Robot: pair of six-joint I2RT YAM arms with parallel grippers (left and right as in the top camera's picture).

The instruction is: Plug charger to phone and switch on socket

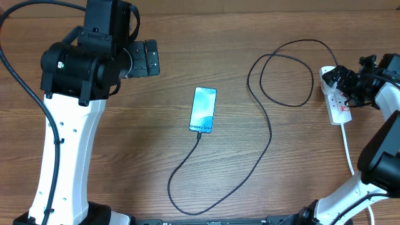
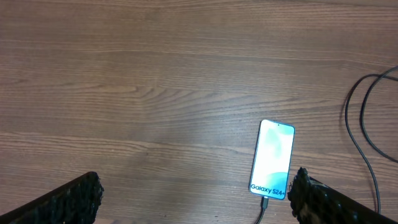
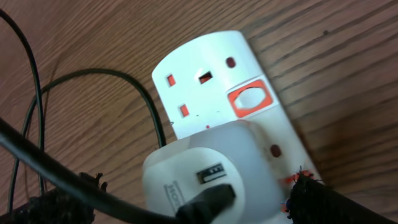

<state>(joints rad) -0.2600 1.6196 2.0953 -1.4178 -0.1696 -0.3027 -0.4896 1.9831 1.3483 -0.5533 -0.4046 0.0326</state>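
The phone (image 1: 203, 110) lies face up mid-table with its light-blue screen lit; in the left wrist view the phone (image 2: 272, 158) lies just beyond my right fingertip. The charger (image 1: 270, 134), a thin black cable, has its tip seated in the phone's near end and loops right to the socket (image 1: 338, 103). On the socket (image 3: 217, 81) sits a white adapter (image 3: 211, 168) with the black cable end in it, beside a red-ringed switch (image 3: 249, 99). My right gripper (image 3: 186, 205) stands open astride the adapter. My left gripper (image 1: 150, 57) is open above bare wood, left of the phone.
The charger cable forms a wide loop (image 1: 287, 72) at the back right and a long curve (image 1: 187, 200) toward the front edge. The socket's thick white cord (image 1: 347, 147) runs toward the front right. The white arm bases stand at both front corners.
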